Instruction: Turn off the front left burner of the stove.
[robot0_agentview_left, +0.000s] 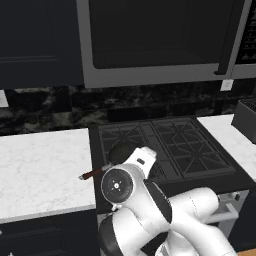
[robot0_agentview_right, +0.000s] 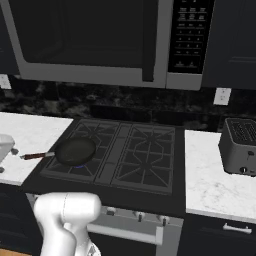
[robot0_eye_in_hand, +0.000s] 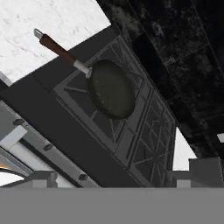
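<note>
Fingers: state cannot be told | dark round skillet (robot0_agentview_right: 76, 150) sits on the front left burner (robot0_agentview_right: 74, 165) of the wide black stove (robot0_agentview_right: 150, 192) | approach the leftmost small round knob (robot0_agentview_right: 111, 211) squarely before twisting.

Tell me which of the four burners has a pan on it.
The front left burner of the stove. A dark frying pan with a reddish-brown handle sits on it; the three other burners are bare.

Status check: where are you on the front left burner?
Gripper state can't be told. Pan sits on front left burner, handle out over left counter. Stove knobs untouched, nothing blocking them.
</note>
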